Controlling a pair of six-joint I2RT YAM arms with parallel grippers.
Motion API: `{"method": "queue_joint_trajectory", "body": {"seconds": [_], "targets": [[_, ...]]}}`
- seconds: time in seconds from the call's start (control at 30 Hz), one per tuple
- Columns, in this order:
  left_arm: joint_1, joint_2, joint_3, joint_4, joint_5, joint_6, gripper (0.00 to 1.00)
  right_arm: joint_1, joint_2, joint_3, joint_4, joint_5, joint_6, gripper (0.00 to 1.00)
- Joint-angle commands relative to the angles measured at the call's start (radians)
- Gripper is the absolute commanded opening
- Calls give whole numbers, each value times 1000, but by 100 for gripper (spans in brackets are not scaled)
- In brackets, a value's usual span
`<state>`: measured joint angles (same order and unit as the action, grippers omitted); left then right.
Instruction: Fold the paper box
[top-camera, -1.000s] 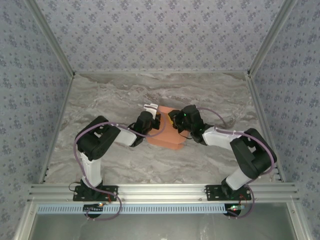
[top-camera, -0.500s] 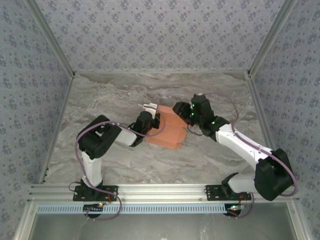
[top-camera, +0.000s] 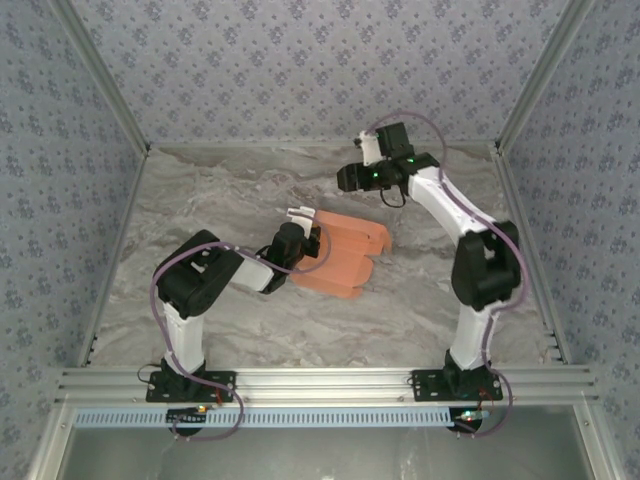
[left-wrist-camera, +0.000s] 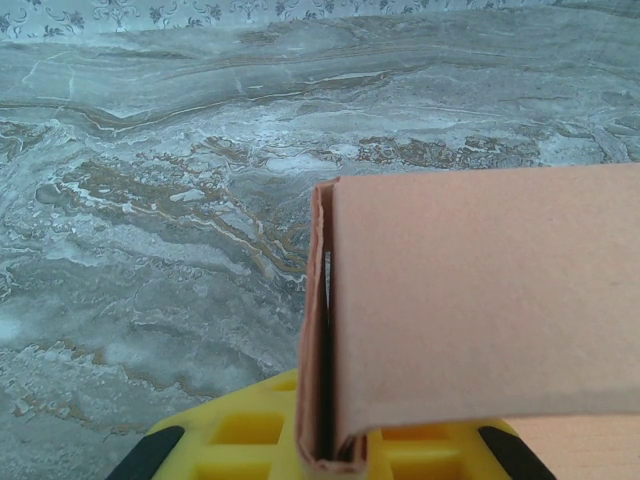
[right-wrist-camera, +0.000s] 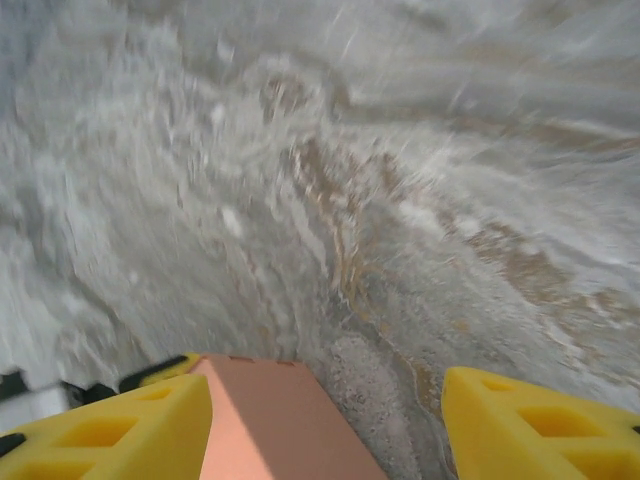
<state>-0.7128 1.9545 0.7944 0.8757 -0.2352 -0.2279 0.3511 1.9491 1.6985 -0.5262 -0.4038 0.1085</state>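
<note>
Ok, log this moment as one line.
left claw: shut on paper box | right claw: open, over far table | paper box: lying on table

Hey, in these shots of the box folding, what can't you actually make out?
Left wrist view: the bottom edge cuts off where the left hand pinches the paper box.
Right wrist view: the table is motion-blurred; whether the salmon cardboard touches the open right hand's finger is unclear.
Top view: the left hand covers the paper box's left end; its flaps are too small to read.
</note>
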Motion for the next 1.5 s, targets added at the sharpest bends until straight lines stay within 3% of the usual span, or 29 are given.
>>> {"method": "queue_joint_trajectory", "body": {"seconds": [0.0, 0.2, 0.73, 0.97, 1.1, 1.2, 1.3, 1.4, 1.47], "targets": [[5, 16, -12, 22, 2, 15, 13, 3, 80, 104, -179, -181, -157, 65], [5, 7, -18, 29, 6, 28, 16, 9, 142, 85, -225, -348, -229, 60], [5, -77, -99, 84, 49, 43, 23, 49, 151, -42, -177, -188, -285, 53], [16, -225, -249, 189, 113, 23, 50, 54, 148, -56, -168, -177, -280, 52], [103, -257, -263, 151, 192, -25, 62, 48, 148, -48, -171, -183, -263, 52], [151, -199, -268, 257, 235, -4, 66, 45, 145, -43, -173, -199, -249, 51], [163, -97, -238, 388, 328, 37, 69, 45, 143, -49, -165, -219, -236, 51], [183, -46, -190, 388, 421, -21, 70, 42, 145, -53, -161, -234, -231, 51], [181, -23, -167, 372, 519, 16, 69, 41, 145, -54, -165, -234, -230, 51]]}}
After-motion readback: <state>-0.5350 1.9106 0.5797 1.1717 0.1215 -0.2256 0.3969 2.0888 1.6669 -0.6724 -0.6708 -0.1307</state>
